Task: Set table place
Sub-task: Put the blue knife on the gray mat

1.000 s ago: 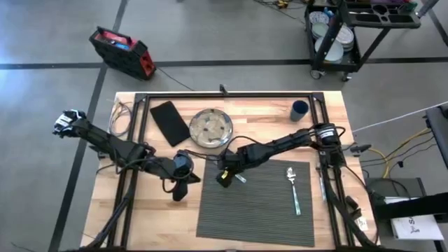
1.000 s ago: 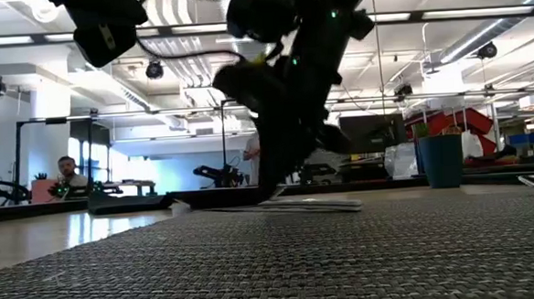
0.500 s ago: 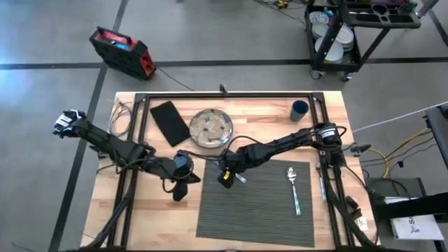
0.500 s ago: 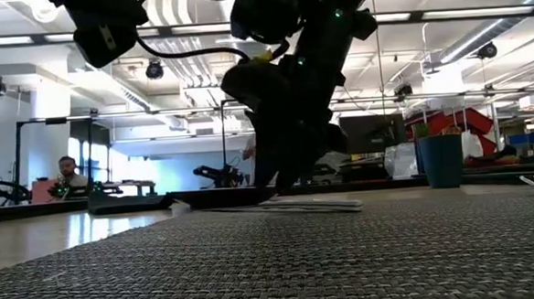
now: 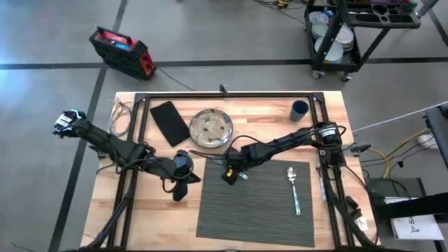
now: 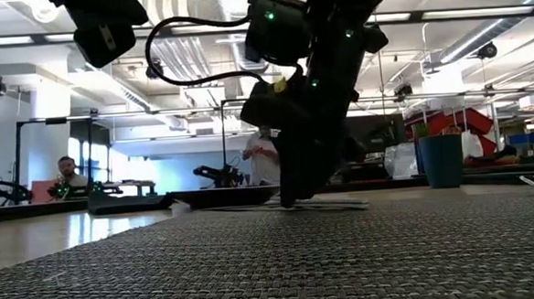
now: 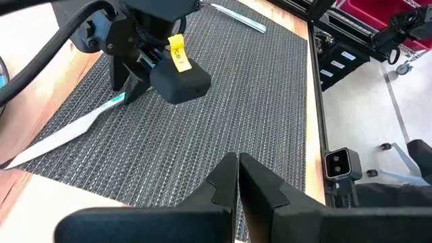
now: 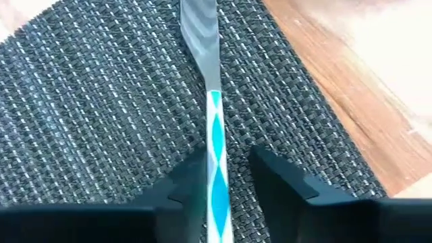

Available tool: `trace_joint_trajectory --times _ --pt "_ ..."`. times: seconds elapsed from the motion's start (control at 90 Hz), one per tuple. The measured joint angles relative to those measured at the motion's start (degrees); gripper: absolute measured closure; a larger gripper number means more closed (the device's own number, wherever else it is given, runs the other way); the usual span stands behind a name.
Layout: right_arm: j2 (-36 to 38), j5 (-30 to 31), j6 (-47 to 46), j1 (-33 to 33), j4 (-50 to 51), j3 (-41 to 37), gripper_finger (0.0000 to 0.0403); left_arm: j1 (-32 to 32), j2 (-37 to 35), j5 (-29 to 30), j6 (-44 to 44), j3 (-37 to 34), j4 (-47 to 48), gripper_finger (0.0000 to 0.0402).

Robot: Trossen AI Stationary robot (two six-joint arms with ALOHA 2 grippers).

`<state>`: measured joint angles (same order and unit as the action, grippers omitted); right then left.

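Placemat lies beneath right pincer.

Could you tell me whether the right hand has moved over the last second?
Yes. The right hand has shifted slightly rightward in the high view, farther onto the placemat and away from its left edge.

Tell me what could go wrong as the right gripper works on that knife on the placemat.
The right gripper straddles the knife handle with a gap on one side, so closing may nudge the knife crooked. The blade tip lies at the placemat edge by the bare table, so a low drag could catch the weave or shift the mat.
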<state>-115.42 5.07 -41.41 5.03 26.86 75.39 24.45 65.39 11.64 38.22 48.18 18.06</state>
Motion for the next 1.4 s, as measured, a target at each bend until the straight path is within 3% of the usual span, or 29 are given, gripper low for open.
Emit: trace_joint_trajectory --times 0.167,0.511,1.011,1.4 --pt "0.0 -0.5 -0.4 0.1 -0.3 0.0 0.0391 0.0 0.0 0.0 -0.2 0.0 0.0 0.0402" --pt "1.0 -2.5 -2.3 0.2 0.6 0.4 0.0399 0.0 0.0 0.0 -0.2 0.0 0.0 0.0402" --pt "12.5 -1.8 -6.9 1.6 6.8 1.2 0.0402 -0.1 0.0 2.9 -1.5 0.0 0.1 0.0402" --pt "20.7 7.5 -16.5 7.2 16.1 1.2 0.0403 -0.1 0.0 3.9 -1.7 -0.1 0.1 0.0402"
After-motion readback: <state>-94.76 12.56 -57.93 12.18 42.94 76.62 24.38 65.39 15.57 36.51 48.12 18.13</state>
